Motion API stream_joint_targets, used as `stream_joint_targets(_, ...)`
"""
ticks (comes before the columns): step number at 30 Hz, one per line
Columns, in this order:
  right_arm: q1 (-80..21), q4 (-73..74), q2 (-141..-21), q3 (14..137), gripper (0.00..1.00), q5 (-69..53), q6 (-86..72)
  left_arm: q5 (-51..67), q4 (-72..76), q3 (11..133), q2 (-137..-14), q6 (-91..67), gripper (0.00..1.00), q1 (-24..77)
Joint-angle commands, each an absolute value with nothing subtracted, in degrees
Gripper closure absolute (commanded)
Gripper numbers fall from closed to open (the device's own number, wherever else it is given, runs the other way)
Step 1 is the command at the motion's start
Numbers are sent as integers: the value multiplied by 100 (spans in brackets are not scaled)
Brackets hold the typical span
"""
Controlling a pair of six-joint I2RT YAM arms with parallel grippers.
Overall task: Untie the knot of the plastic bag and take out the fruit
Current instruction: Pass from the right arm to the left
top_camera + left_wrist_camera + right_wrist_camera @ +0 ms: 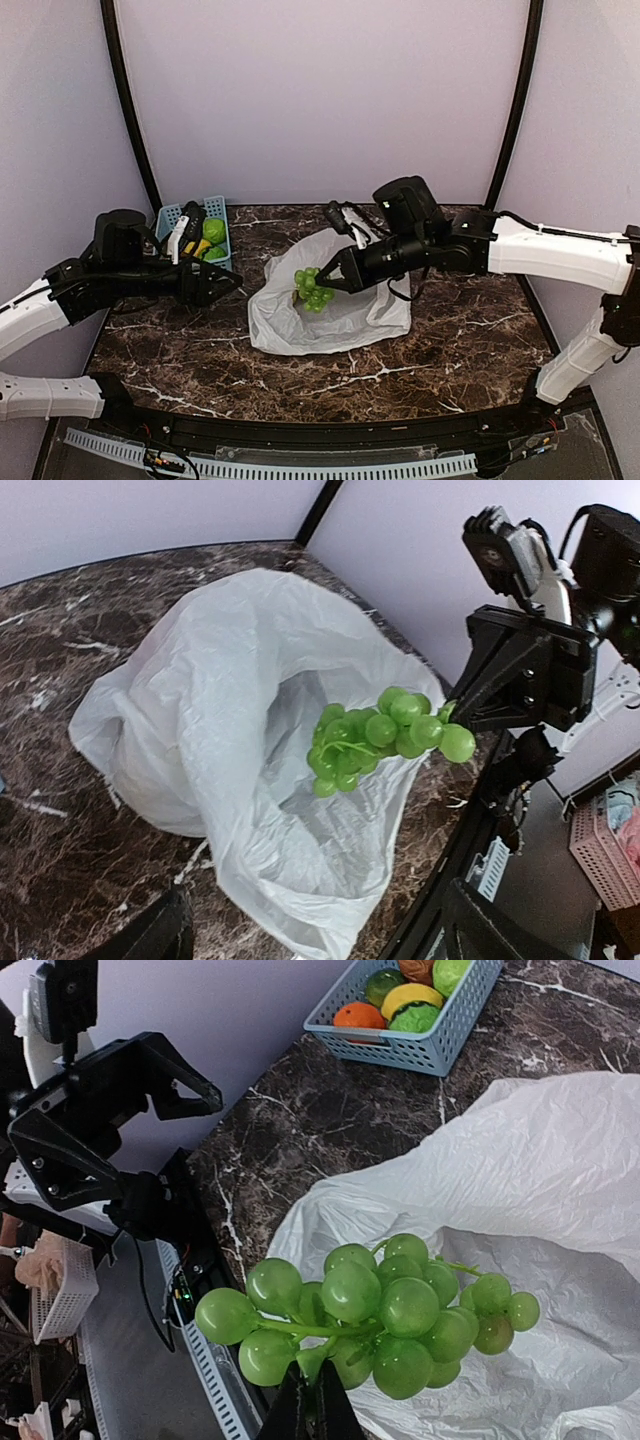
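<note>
Operator: Where does the bunch of green grapes (380,1310) sit against the right tool (310,1412)?

Observer: Right at its tip. The fingers are pressed together on the stem at the top of the bunch. The grapes are held up off the tabletop (450,340), just over the gaping mouth of the plastic bag (330,325). Whether the lowest grapes brush the plastic, I cannot tell.

Operator: And the bag itself?

Observer: It lies crumpled near the middle of the tabletop, with its mouth turned up and toward the front edge. The opening is wide and slack. Folds of white plastic hide whatever lies deeper inside.

Operator: What about the left tool (228,283)?

Observer: It hovers just left of the bag, apart from it and pointing at the opening. Its fingers are spread wide and grip nothing.

Operator: Any other container?

Observer: A blue lattice basket (440,1050) stands at the far left corner of the tabletop, beyond the left arm and well apart from the bag. It holds round basket fruits (358,1015) in orange, yellow and green, packed close together.
</note>
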State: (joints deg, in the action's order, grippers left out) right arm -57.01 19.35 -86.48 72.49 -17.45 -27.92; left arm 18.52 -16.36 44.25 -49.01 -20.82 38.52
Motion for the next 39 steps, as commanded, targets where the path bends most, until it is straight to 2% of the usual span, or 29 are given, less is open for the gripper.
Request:
stream_joint_targets(1, -5734, 1234, -8245, 7370, 97, -2397, -2786, 2923, -751, 4497, -4725, -1936, 15, 3870)
stream_joint_targets(6, -5738, 784, -8130, 7486, 97, -3224, -2870, 3690, 477, 4358, -4799, -2169, 15, 3913)
stream_joint_targets(10, -5743, 316, -8101, 7472, 97, -3919, -3076, 3873, 1493, 4131, -4864, -2549, 14, 4040)
stream_joint_targets(28, -5748, 26, -8067, 7514, 97, -4153, -3269, 3600, 2191, 4338, -6071, -2438, 13, 5076)
stream_joint_targets(36, -5747, 26, -8045, 7443, 97, -4045, -3317, 3321, 2176, 4455, -6289, -2458, 28, 5191)
stream_joint_targets(39, -5748, 26, -8018, 7383, 98, -3913, -3327, 3202, 2170, 4439, -6229, -2448, 38, 5194)
